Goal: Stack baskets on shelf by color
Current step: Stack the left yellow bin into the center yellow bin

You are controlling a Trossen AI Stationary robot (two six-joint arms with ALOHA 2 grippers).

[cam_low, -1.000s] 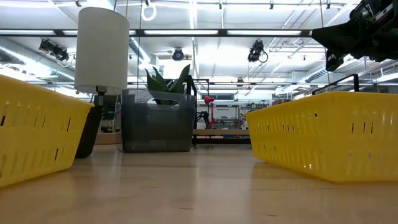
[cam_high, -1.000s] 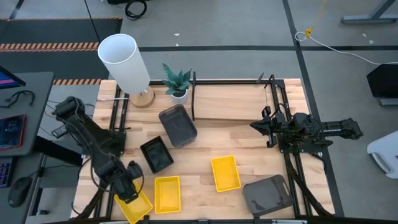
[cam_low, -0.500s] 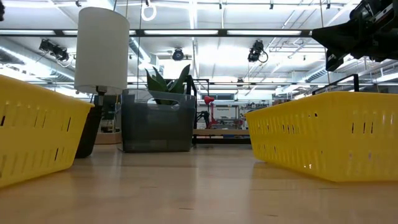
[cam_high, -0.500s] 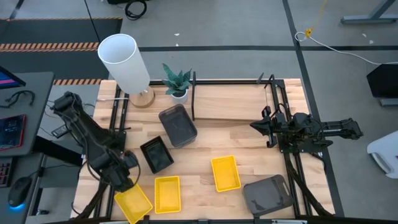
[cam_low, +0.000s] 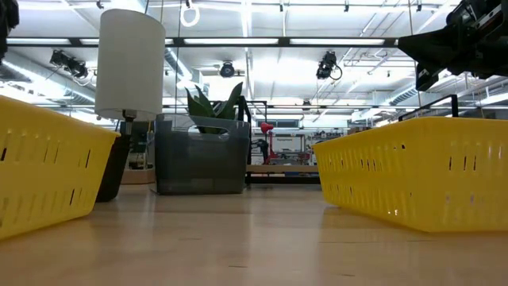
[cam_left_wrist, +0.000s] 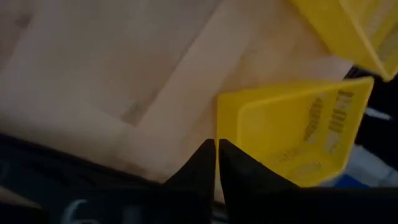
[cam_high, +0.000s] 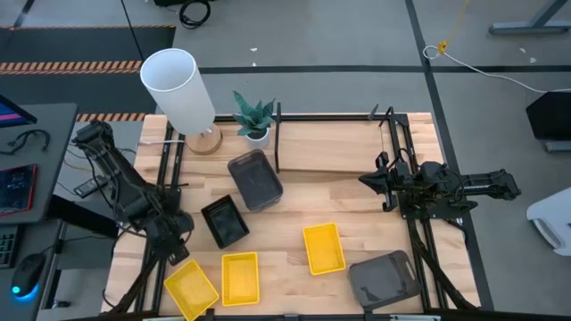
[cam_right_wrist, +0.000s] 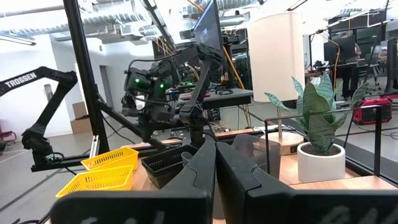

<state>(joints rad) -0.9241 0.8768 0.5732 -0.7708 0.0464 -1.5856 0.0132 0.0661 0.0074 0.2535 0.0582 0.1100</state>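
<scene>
Hovering above the table's front-left area with its fingers pressed together on nothing, the left gripper [cam_high: 171, 234] has the corner yellow basket [cam_high: 191, 288] just beside and below it, long axis diagonal. The right gripper [cam_high: 368, 180], likewise closed, waits by the shelf [cam_high: 330, 147], well apart.

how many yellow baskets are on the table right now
3 shallow yellow plastic baskets, all on the wooden tabletop's near part: one at the near-left corner, skewed, just past the left gripper; one beside it; one nearer the middle. None visibly hidden or stacked.
</scene>
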